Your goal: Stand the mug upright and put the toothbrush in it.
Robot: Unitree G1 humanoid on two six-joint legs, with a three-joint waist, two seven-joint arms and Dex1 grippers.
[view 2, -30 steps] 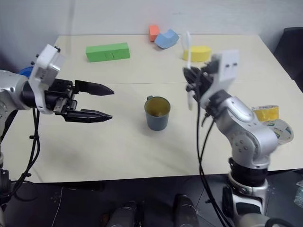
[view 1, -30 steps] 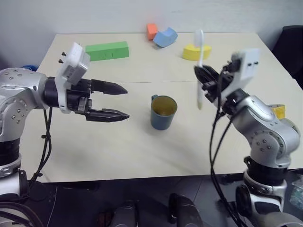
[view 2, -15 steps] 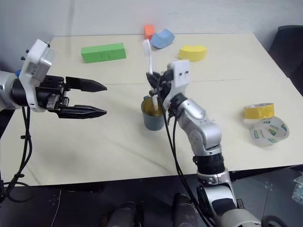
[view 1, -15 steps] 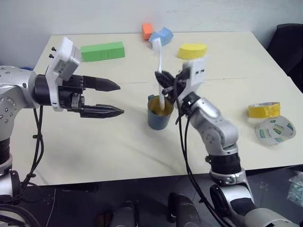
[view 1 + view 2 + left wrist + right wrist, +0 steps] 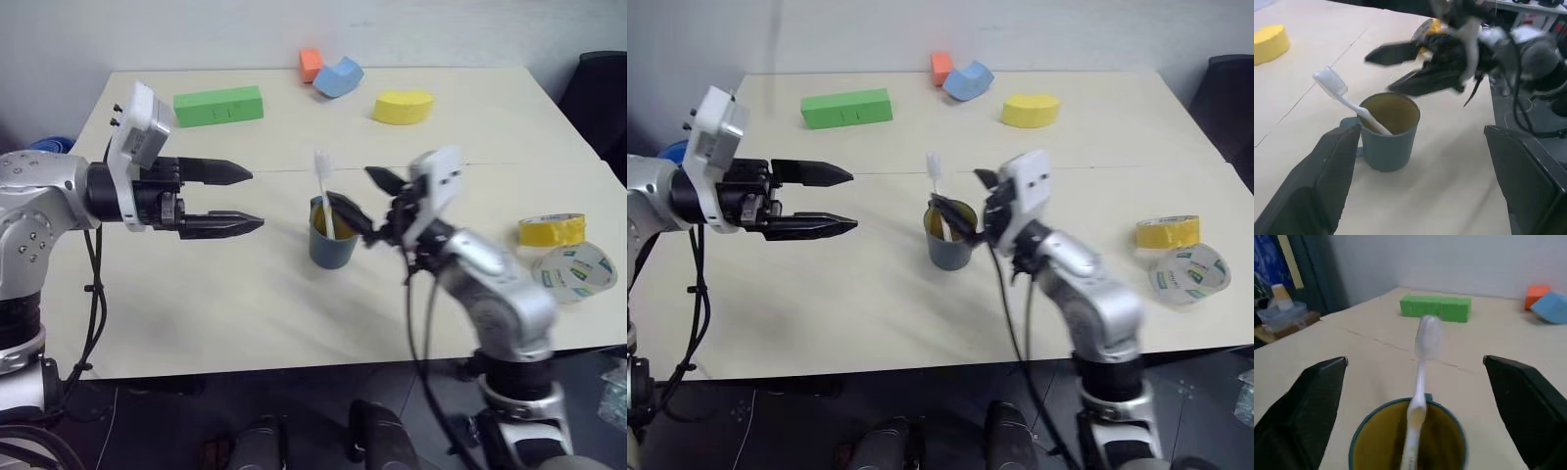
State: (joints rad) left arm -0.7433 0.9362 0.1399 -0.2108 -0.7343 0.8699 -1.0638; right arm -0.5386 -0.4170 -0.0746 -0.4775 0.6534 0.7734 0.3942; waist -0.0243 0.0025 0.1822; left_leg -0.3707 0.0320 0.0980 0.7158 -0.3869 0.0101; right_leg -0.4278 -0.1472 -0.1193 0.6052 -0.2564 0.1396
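Left black two-fingered gripper (image 5: 250,199) held level, fingers spread, right black two-fingered gripper (image 5: 362,204) reaching inward, fingers parted
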